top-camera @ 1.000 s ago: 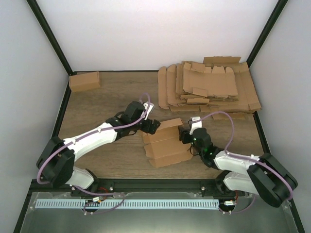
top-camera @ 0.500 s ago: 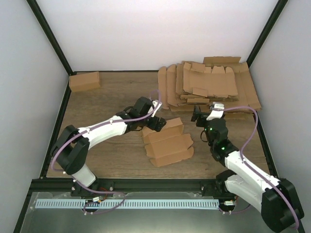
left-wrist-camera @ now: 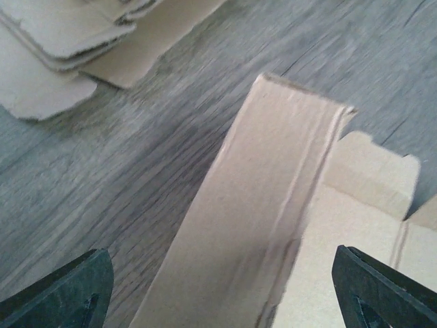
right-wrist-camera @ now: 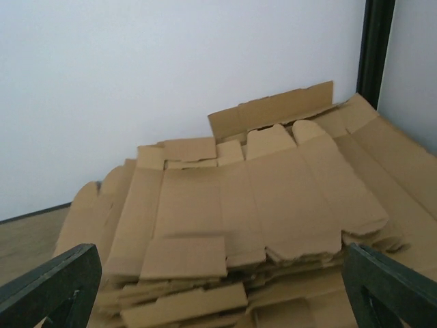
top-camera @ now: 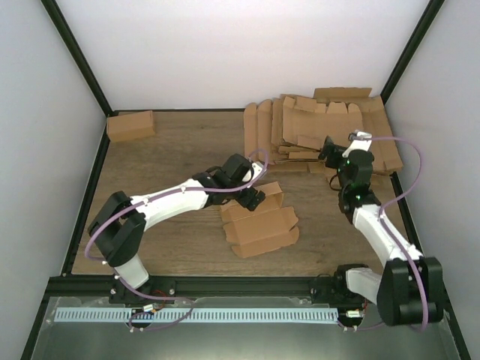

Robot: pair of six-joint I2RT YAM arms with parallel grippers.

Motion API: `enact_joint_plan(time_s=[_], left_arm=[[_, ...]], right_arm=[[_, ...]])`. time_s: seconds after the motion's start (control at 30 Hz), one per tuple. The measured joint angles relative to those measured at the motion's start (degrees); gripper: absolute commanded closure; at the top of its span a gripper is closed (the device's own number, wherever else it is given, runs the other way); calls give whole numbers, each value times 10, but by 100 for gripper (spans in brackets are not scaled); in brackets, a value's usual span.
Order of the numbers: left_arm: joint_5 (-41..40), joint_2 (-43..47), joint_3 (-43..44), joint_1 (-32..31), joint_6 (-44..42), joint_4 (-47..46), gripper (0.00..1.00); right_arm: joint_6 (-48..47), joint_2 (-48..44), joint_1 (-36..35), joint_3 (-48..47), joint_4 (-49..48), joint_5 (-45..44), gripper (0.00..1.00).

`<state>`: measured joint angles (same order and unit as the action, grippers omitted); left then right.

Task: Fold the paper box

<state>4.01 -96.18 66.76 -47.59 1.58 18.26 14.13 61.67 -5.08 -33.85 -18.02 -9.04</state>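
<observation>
Lying near the middle of the counter (top-camera: 161, 154), the partly folded paper box (top-camera: 259, 223) has its flaps spread apart, with one panel raised on the far side.

Left arm: the arm extends diagonally across the counter to the far edge of the box. The left pincer (top-camera: 255, 199) is positioned at the raised panel, jaws spread wide. In the left wrist view, the fingertips (left-wrist-camera: 65, 290) appear at the two lower corners and the raised cardboard panel stands between them. Contact between the fingers and the panel cannot be confirmed.

Right arm: the arm is lifted over the right side of the counter, well apart from the box. The right pincer (top-camera: 327, 152) faces the stack of flat cardboard blanks (top-camera: 322, 127) at the far right. Its jaws are also spread wide, and the right wrist view shows only the stack beyond them.

A small closed box (top-camera: 130, 125) sits in the far left corner, well apart from both arms.
</observation>
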Motion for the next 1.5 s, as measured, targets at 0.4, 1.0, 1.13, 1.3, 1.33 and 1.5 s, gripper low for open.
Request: enact_joint_plan(time_s=[0.4, 1.0, 1.13, 1.3, 1.33, 1.5], left_arm=[[-28, 11, -9, 2, 21, -8, 11], [-29, 28, -22, 11, 29, -15, 11], [-28, 28, -22, 11, 31, -15, 11], [-24, 54, -40, 14, 50, -19, 10], [-24, 64, -46, 16, 56, -19, 10], [-6, 144, -101, 73, 102, -26, 11]], right_arm=[[-41, 231, 35, -92, -88, -2, 0], [-100, 313, 90, -219, -151, 48, 0], [-96, 248, 78, -134, -171, 61, 0], [-89, 181, 38, -43, -175, 66, 0], [-89, 171, 30, -30, -176, 67, 0], [-87, 139, -13, 3, -177, 76, 0]])
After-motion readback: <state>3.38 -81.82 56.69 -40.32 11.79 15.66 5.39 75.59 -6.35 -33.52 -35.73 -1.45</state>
